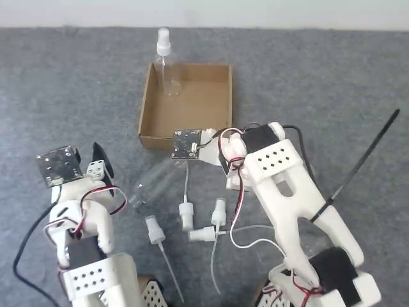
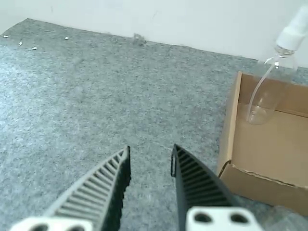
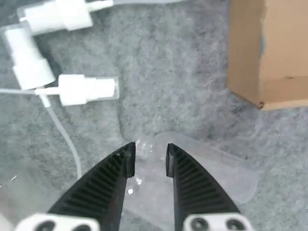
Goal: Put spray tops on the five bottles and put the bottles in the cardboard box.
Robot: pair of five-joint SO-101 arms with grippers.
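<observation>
Right gripper (image 3: pixel 149 154): fingers a narrow gap apart, tips at one end of a clear bottle (image 3: pixel 202 175) lying flat on the gray mat (image 3: pixel 168 72); not clamped on it. In the high view this bottle (image 1: pixel 152 183) sits right of centre, mostly hidden beneath the right gripper, and the right arm (image 1: pixel 287 185) runs up from the lower right.

Left gripper (image 2: pixel 150 159): fingers apart, nothing between them, over bare mat. In the high view it sits at the lower left (image 1: pixel 100 164), well apart from the box.

Four loose spray tops lie in the lower centre, near the flat bottle: one (image 1: pixel 154 229), one (image 1: pixel 186 214), one (image 1: pixel 218 211), one (image 1: pixel 203 235).

Capped bottle (image 1: pixel 167 64) stands in the box's upper-left corner, leaning on the wall, its top sticking out above the rim.
</observation>
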